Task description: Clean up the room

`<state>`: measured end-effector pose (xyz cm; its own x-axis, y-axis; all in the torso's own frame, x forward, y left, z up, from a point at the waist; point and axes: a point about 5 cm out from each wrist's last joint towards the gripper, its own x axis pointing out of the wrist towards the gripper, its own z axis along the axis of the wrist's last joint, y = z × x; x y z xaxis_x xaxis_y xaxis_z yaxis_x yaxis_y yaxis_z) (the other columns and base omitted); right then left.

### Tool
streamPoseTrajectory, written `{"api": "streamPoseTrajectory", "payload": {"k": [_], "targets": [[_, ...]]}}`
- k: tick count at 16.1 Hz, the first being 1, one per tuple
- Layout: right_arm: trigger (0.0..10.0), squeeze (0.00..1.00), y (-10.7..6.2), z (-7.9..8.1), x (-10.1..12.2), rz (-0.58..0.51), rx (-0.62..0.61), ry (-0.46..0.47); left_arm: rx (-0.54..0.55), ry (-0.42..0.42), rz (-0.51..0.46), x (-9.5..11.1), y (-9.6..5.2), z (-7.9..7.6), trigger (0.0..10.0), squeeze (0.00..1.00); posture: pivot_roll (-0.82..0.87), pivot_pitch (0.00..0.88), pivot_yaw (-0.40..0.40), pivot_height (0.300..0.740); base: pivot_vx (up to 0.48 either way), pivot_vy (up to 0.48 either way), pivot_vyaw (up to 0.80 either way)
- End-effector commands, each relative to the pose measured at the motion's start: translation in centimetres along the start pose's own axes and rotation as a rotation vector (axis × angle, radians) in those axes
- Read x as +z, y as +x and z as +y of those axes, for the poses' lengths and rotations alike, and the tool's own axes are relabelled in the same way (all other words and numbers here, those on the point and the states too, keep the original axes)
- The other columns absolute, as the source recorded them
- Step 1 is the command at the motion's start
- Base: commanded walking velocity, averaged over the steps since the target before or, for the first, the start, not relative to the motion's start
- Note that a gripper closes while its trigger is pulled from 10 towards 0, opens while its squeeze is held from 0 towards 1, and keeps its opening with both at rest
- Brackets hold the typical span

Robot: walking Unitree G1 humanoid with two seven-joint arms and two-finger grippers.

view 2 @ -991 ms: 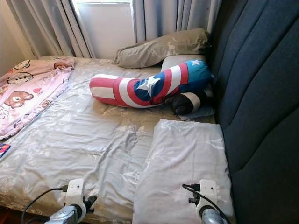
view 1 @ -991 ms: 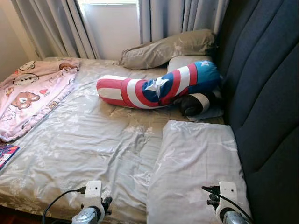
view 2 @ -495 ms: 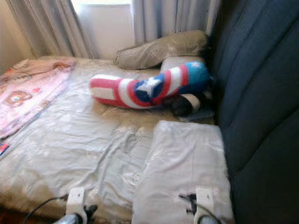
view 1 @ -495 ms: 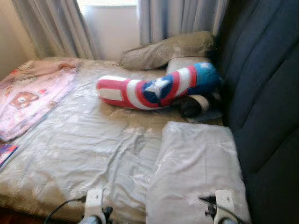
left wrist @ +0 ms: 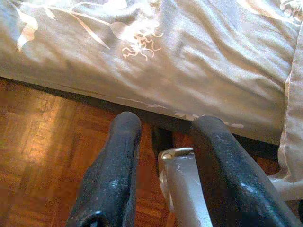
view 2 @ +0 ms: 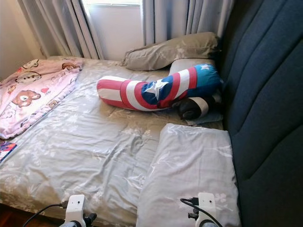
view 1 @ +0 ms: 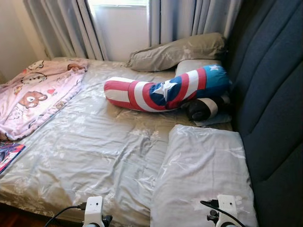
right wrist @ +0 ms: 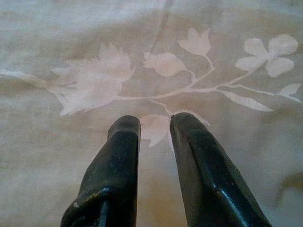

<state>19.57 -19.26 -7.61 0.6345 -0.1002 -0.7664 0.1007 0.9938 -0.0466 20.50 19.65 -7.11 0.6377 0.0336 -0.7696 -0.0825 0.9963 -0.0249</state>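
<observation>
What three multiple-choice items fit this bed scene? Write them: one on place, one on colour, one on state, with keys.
1. The pink bear blanket lies on the bed's: A robot-left side; B robot-right side; C headboard.
2. The long bolster is: A green; B red, white and blue; C all black.
3. The left gripper holds: A a sock; B a book; C nothing.

Keys: 1 A, it lies away from the headboard. 2 B, stripes and a star. 3 C, its fingers stand apart over the wooden floor.

Sheeny cloth bedsheet (view 1: 94,146), glossy wood floor (left wrist: 42,156)
</observation>
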Motion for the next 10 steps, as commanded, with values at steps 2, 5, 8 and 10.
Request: {"api": "streamPoseTrajectory", "payload": {"k": [2, 5, 8, 10], "targets": [[10.0, 0.00, 0.02, 0.28, 0.11, -0.008, 0.002, -0.018, 0.006, 0.010, 0.033, -0.79, -0.17, 0.40, 10.0, 0.00, 0.00, 0.000, 0.016, 0.740, 0.000, 0.366, 0.62], [10.0, 0.00, -0.01, 0.03, 0.02, -0.006, -0.014, 0.028, 0.004, 0.015, 0.032, -0.73, -0.16, 0.46, 10.0, 0.00, 0.00, 0.000, 0.017, 0.740, 0.000, 0.000, 0.27], [10.0, 0.00, 0.01, 0.09, 0.09, -0.008, -0.008, 0.020, 0.004, 0.015, 0.032, -0.69, -0.15, 0.45, 10.0, 0.00, 0.00, 0.000, 0.016, 0.740, 0.000, 0.000, 0.00], [10.0, 0.00, 0.06, 0.27, 0.31, -0.014, -0.002, 0.019, 0.003, 0.010, 0.029, -0.57, -0.12, 0.41, 10.0, 0.00, 0.00, 0.000, 0.016, 0.740, 0.000, 0.000, 0.00]]}}
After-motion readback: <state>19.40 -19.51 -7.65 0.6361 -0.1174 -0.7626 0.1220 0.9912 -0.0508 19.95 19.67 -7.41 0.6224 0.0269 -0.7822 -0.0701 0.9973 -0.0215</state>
